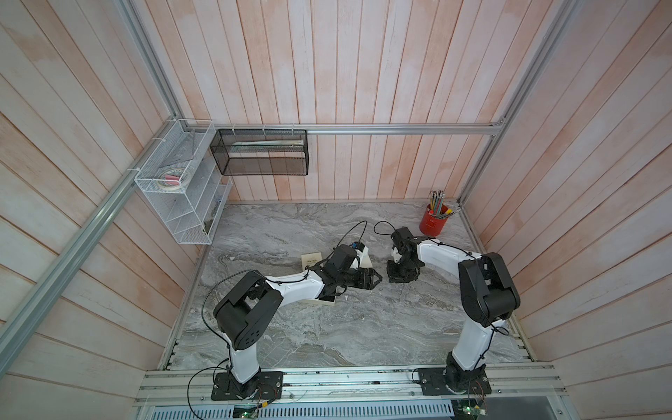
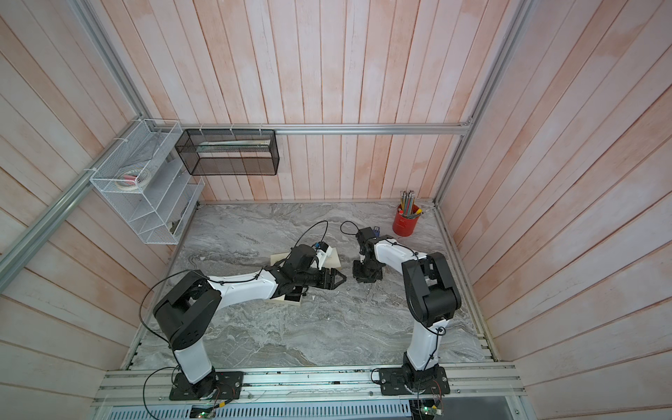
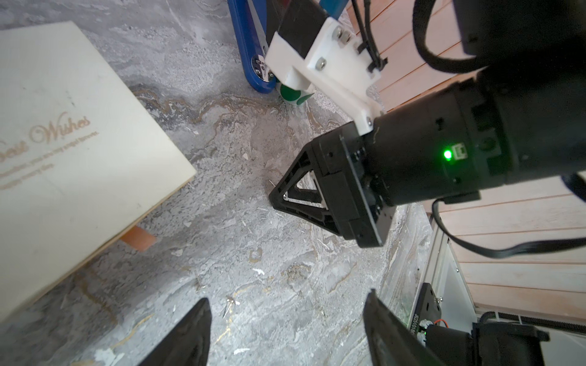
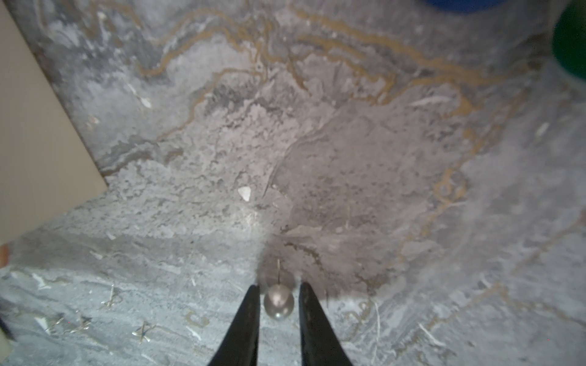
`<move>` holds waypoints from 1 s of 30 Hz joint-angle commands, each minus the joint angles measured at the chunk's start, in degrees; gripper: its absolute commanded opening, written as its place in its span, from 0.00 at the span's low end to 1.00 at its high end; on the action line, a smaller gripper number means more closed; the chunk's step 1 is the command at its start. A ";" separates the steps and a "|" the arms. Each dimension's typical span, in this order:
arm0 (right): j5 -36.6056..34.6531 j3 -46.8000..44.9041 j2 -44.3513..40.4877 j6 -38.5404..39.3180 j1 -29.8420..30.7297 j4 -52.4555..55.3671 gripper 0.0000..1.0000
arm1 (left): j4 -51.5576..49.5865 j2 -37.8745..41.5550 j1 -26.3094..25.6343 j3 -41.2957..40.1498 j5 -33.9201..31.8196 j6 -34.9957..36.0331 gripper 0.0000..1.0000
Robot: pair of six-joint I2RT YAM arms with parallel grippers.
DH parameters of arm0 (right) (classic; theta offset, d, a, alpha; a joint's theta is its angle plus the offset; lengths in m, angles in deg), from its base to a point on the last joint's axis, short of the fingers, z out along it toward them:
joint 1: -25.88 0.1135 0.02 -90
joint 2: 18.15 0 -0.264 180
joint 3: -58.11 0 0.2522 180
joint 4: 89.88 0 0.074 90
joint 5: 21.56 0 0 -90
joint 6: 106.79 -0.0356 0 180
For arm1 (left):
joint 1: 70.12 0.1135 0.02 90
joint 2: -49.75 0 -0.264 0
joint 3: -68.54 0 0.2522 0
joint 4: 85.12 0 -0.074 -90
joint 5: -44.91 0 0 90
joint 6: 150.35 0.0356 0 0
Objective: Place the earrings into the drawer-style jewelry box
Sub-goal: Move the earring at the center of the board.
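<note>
A pearl earring (image 4: 279, 304) with a thin post lies on the marble. My right gripper (image 4: 279, 285) points down over it, fingers close on either side of the pearl with slim gaps showing. In both top views this gripper (image 1: 396, 278) (image 2: 365, 277) stands right of the cream jewelry box (image 1: 312, 259) (image 2: 278, 259). The box's lid (image 3: 63, 126) reads "Best Wishes", and an orange tab (image 3: 139, 239) shows at its edge. Its cream drawer (image 1: 327, 299) (image 2: 292, 299) sticks out under the left arm. My left gripper (image 3: 288, 296) (image 1: 378, 280) hangs open and holds nothing. A small metal pin-like piece (image 3: 230, 304) lies near one of its fingers.
A red cup of pencils (image 1: 434, 222) stands at the back right. A blue object (image 3: 250, 47) and a green round thing (image 3: 291, 95) sit behind the right gripper. A white wire rack (image 1: 182, 182) and a black mesh basket (image 1: 262, 152) hang on the walls.
</note>
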 commanded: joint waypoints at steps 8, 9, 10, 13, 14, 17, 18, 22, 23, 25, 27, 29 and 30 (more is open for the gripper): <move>-1.44 -0.83 3.03 0.34 0.47 -0.42 0.16 | -0.82 1.19 -0.17 -0.40 -2.13 1.42 0.76; -1.44 -0.78 3.01 0.42 0.47 -0.46 0.16 | -0.85 1.35 -0.16 -0.48 -2.29 1.33 0.76; -1.45 -0.64 3.01 0.49 0.52 -0.37 0.15 | -0.81 1.58 -0.10 -0.57 -2.48 1.28 0.76; -1.44 -0.51 2.76 0.66 0.71 -0.33 0.14 | -0.55 2.32 0.19 -1.34 -2.91 0.96 0.76; -1.44 -0.46 2.62 0.74 0.85 -0.33 0.13 | -0.26 2.72 0.34 -1.75 -2.86 0.70 0.76; -1.08 -0.22 2.06 1.01 1.38 -0.41 0.13 | 0.70 4.22 1.13 -3.34 -2.72 -0.06 0.76; -0.95 -0.12 1.92 1.13 1.61 -0.35 0.12 | 0.86 4.79 1.37 -3.94 -2.74 -0.27 0.76; -0.72 0.07 1.19 1.69 3.12 -0.33 0.12 | 0.97 7.71 2.72 -6.63 -2.78 -0.73 0.76; -0.67 0.07 0.93 1.78 3.51 -0.29 0.12 | 0.90 8.49 2.97 -7.40 -2.81 -0.81 0.76; -0.72 0.07 0.48 1.89 4.32 -0.25 0.12 | 0.74 9.74 3.64 -8.54 -2.79 -0.91 0.77; -0.52 0.17 0.07 2.21 5.20 -0.17 0.12 | 0.06 10.91 4.09 -9.52 -2.80 -0.92 0.76; -0.39 0.13 -0.36 2.81 6.30 0.11 0.12 | -0.60 12.17 4.54 -10.46 -2.80 -1.00 0.76; -0.32 -0.11 -0.65 3.16 7.05 0.44 0.12 | -1.07 13.02 4.66 -11.02 -2.81 -1.00 0.76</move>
